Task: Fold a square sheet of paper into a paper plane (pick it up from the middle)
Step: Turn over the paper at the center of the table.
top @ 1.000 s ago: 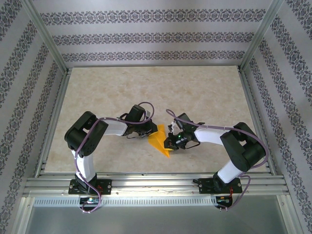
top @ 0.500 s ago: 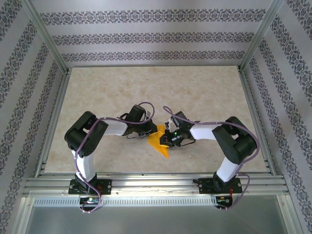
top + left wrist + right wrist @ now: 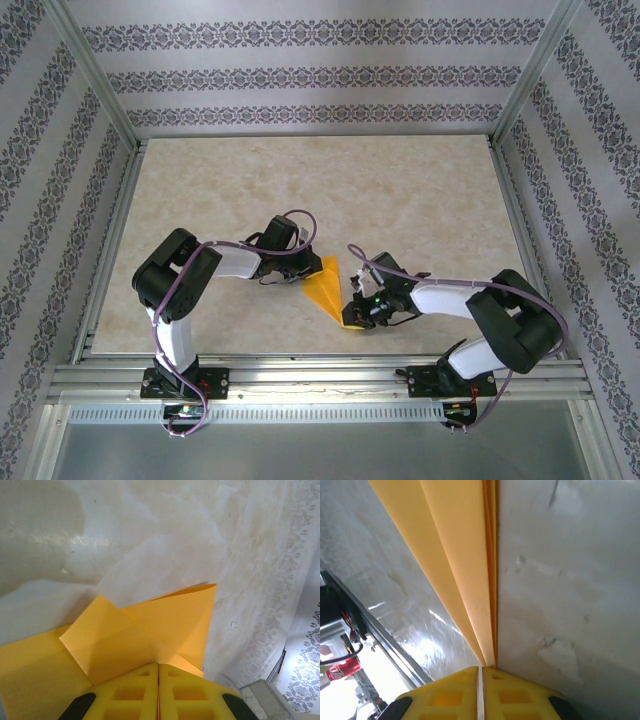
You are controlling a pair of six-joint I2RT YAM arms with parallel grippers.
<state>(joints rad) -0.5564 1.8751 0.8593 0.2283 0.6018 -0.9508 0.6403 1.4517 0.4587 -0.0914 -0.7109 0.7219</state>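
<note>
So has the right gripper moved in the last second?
Yes. The right gripper has moved along the orange paper toward the near table rail.

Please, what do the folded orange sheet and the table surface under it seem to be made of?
The folded orange sheet looks like thin matte paper: sharp creases, stacked layers at its edge. The table surface looks like glossy marble-pattern laminate or stone: pale veins, light glare; which one, I cannot tell.

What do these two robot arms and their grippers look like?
The left arm and right arm have chunky black joints, white link segments and looping purple cables. The left gripper and right gripper have bright yellow plastic fingers with square moulded recesses.
</note>
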